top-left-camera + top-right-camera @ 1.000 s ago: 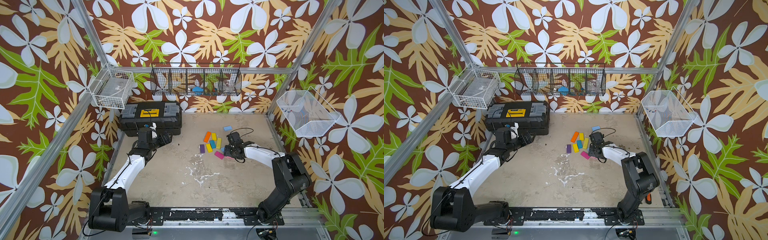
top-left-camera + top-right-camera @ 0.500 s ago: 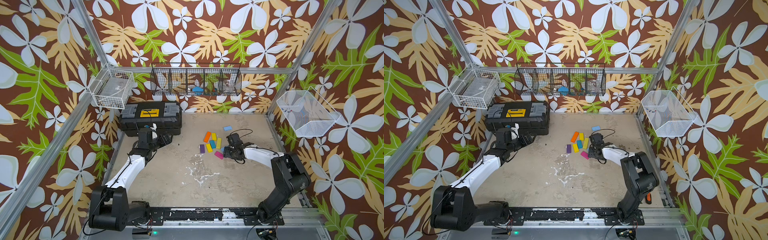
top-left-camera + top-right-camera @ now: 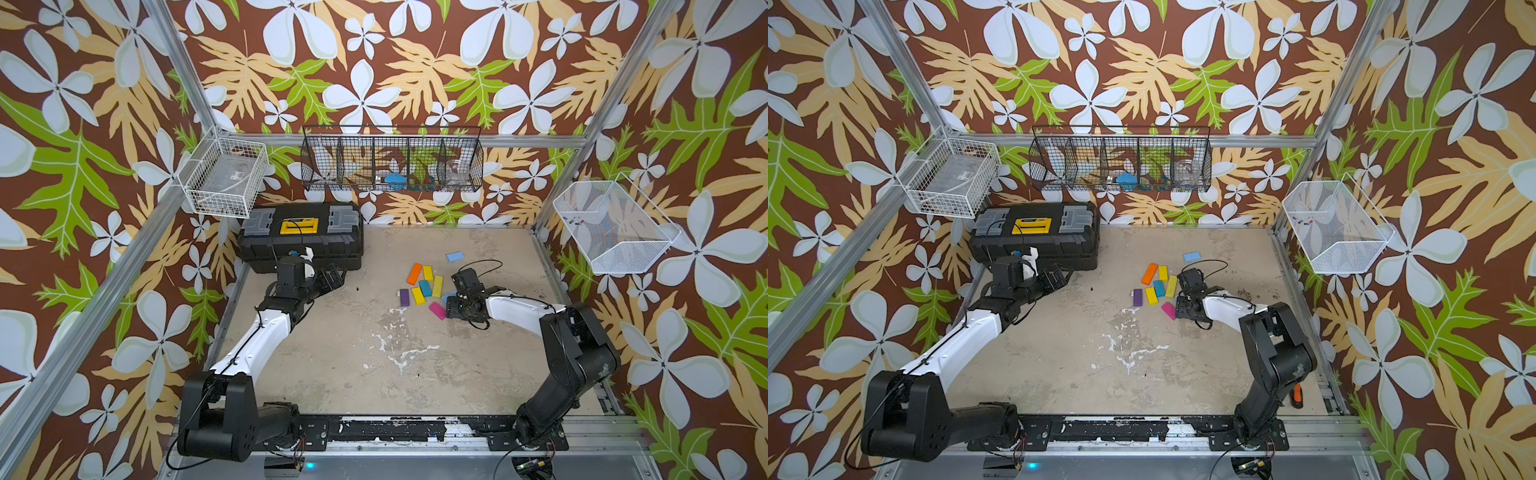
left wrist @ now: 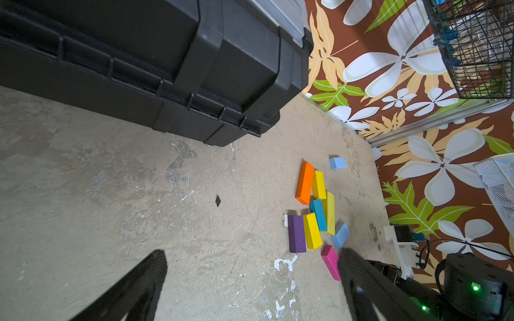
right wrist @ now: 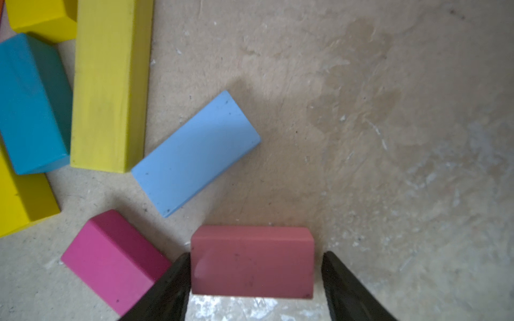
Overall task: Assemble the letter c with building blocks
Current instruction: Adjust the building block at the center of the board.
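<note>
Right wrist view is showing the right pincer (image 5: 257,257) straddling a pink block (image 5: 251,266) that is lying flat on the desk (image 5: 389,139). The jaws are standing apart, one touching a short end and the other just off the opposite end, so the block's long axis is running from jaw to jaw. In a top view that pincer is hiding the pink block. The magenta block (image 3: 437,311) is sitting just beside it at 9 o'clock, and the other blocks (image 3: 420,282) are lying near at 11 o'clock. The left pincer (image 3: 334,279) is hanging wide apart by the toolbox (image 3: 299,237), well away at 9 o'clock, so the next move is probably falling to the right arm.
</note>
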Controlling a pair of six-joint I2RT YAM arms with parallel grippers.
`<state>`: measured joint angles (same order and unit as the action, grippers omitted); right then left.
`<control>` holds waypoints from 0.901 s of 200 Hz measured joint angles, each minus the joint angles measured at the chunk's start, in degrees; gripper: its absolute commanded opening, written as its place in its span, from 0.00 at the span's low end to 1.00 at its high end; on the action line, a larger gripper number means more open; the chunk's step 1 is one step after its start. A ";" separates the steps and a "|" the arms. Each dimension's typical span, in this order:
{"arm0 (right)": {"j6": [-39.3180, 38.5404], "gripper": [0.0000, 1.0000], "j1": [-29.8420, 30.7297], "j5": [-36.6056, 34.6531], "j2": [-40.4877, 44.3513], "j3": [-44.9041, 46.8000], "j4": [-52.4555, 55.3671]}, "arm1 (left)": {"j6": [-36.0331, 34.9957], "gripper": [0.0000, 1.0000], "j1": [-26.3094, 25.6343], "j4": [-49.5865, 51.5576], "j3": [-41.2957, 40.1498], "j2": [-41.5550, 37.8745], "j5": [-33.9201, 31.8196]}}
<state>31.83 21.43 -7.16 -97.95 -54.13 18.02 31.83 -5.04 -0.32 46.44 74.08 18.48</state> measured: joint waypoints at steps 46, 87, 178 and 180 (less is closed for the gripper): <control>-0.79 0.57 0.00 -0.15 2.34 1.33 0.00 | 0.57 1.00 0.00 -0.02 -0.31 0.00 0.02; -1.20 0.57 0.00 -0.13 5.60 3.08 0.11 | 0.61 1.00 0.00 0.00 -0.37 0.00 0.04; -1.20 0.58 0.66 0.04 6.49 5.99 0.39 | 1.01 1.00 0.00 0.00 -0.66 0.00 0.24; -1.20 0.58 0.74 0.09 6.49 6.03 0.35 | 1.01 1.00 0.00 0.00 -0.66 0.00 0.24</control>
<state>30.63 22.17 -7.07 -91.46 -48.10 18.37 32.84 -5.04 -0.32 45.78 74.08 18.72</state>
